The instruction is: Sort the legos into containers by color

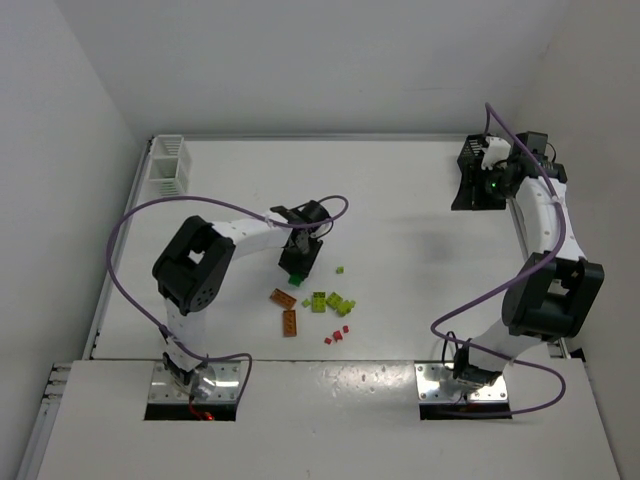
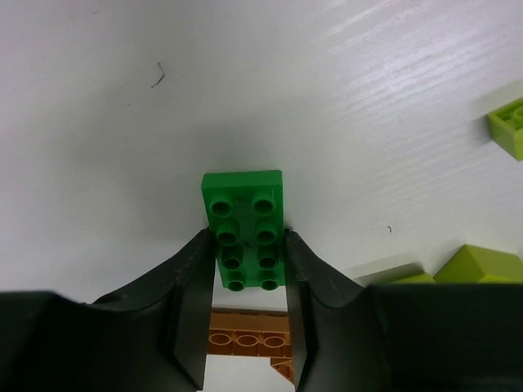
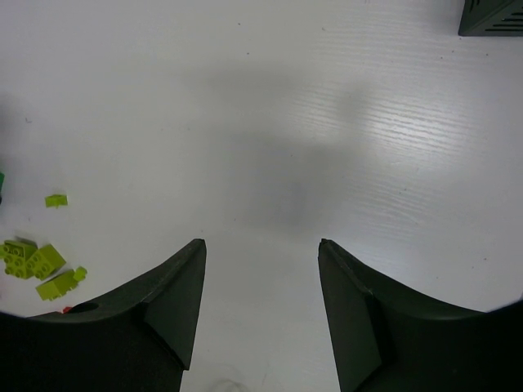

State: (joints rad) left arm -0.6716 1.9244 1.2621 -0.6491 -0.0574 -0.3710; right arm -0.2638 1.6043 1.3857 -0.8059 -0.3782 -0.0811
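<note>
**A:** Top view?
**B:** White bin (image 1: 167,165) sits in the counter's (image 1: 400,200) 10 o'clock corner, black bin (image 1: 468,192) at 2 o'clock. Right arm (image 1: 540,215) ends right at the black bin, and I can't tell its grip state from here. Left fingers (image 1: 300,258) are down mid-counter with the green brick (image 1: 297,281) at their tip. Loose pile just beside them: orange bricks (image 1: 286,310) at 6, lime bricks (image 1: 332,300) at 4, red bricks (image 1: 335,337) at 5, further out. One lime piece sits alone at 3.

**A:** Left wrist?
**B:** Left fingers are closed on the green brick, one on each long side, covering the near half only. It's a 2x4, studs up, lying flat, with the far half sticking out at 12. An orange brick shows under the fingers at 6. Lime bricks at 3 and 4, apart from the green one.

**A:** Right wrist?
**B:** Right fingers (image 3: 163,310) are open with nothing between them, just bare counter. A corner of the black bin shows at the 1 o'clock edge. Lime bricks at 8, near the outer side of one finger, and a red sliver touches that finger's edge.
</note>
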